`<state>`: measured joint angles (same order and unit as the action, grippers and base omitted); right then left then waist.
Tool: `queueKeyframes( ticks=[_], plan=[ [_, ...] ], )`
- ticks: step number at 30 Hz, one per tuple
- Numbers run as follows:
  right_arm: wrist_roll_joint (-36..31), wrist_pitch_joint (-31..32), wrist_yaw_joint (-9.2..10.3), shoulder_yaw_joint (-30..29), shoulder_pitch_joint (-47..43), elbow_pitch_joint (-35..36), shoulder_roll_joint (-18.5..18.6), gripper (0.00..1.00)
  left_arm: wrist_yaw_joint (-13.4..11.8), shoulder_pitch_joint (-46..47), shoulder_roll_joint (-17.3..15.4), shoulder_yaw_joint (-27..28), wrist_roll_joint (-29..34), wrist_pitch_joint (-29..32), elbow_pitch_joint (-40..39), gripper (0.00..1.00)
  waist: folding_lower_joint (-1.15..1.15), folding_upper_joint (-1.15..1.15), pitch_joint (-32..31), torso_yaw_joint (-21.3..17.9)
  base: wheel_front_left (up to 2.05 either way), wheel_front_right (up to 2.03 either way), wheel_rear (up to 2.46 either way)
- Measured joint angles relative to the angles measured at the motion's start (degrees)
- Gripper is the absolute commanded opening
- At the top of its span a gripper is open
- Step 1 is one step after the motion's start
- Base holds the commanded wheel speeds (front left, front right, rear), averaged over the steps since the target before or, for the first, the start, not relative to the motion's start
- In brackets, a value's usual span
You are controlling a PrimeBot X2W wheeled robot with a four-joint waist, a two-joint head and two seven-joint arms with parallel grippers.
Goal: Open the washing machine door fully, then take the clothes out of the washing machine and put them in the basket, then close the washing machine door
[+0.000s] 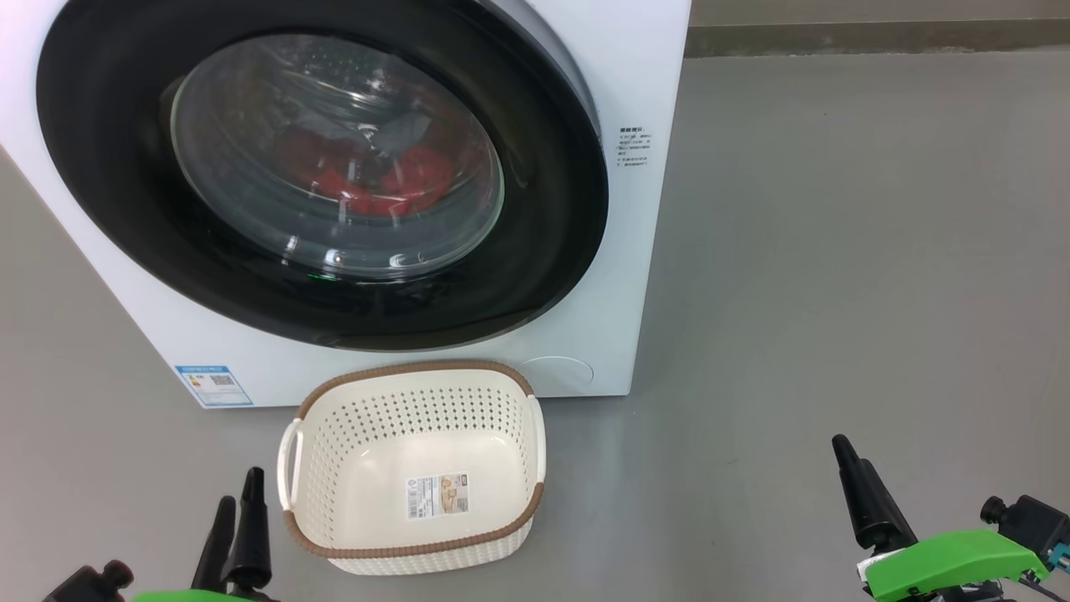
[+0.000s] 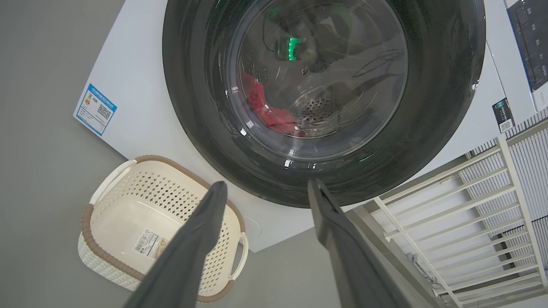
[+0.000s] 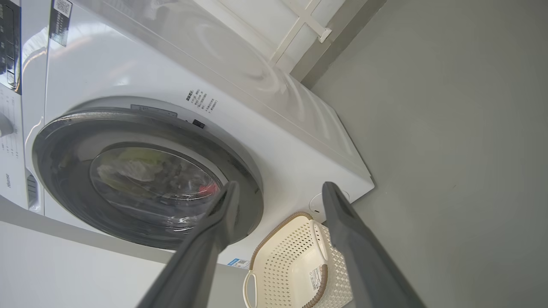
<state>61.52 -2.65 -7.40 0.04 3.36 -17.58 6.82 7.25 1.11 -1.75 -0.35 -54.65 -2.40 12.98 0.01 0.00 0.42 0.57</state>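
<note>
Nearest the camera, well short of the washing machine (image 1: 644, 84), both hands hang over the floor (image 1: 836, 251). The left hand (image 2: 267, 185) has its two dark fingers spread wide with nothing between them. The right hand (image 3: 281, 185) is spread the same way and is also empty (green housings sit behind each). The floor is smooth, matt grey and bare of marks.

The basket (image 1: 418, 366) stands upright on the floor just in front of the washing machine, below its door, mouth up. Its long axis runs roughly along the machine's front, with a handle at each end. There are no clothes in it. A sticker (image 1: 437, 495) with a barcode lies on its bottom; the print is too small to read.

The washing machine door (image 1: 552, 209) faces the robot and looks shut against the white front. Behind its glass the clothes (image 1: 401, 188) lie as a red heap low in the steel drum. A blue-bordered label (image 1: 213, 385) with a QR code is stuck at the machine's lower left front corner, and a small block of grey text (image 1: 635, 146) sits right of the door; neither is legible. A round flap (image 1: 556, 372) marks the lower right front.

Beyond the machine stands a white slatted rack (image 2: 471, 205), and a dark skirting strip (image 1: 878, 38) runs along the wall foot.
</note>
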Motion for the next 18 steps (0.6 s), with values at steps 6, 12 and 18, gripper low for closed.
queueKeyframes(
  ticks=[6, 12, 18],
  plan=[
    [-3.46, -0.96, 0.0, 0.82, -0.05, 0.2, 0.44, 1.0, 0.01, -0.94, -0.03, -0.49, 3.97, -0.81, -0.48, 1.0, 0.0, 0.0, -0.09, 0.05, 0.0, 0.0, 0.0],
    [-6.39, -1.7, 0.0, 1.22, -0.13, 0.36, 0.9, 1.0, 0.01, -0.96, -0.08, -1.29, 7.32, -1.8, -0.89, 1.0, 0.0, 0.0, -0.09, 0.1, 0.0, 0.0, 0.0],
    [-9.89, -2.65, 0.0, 1.88, -0.48, 0.64, 1.42, 1.0, 0.01, -0.96, -0.25, -1.8, 11.43, -2.81, -1.48, 1.0, 0.0, 0.0, 0.06, 0.12, 0.0, 0.0, 0.0]
  ],
)
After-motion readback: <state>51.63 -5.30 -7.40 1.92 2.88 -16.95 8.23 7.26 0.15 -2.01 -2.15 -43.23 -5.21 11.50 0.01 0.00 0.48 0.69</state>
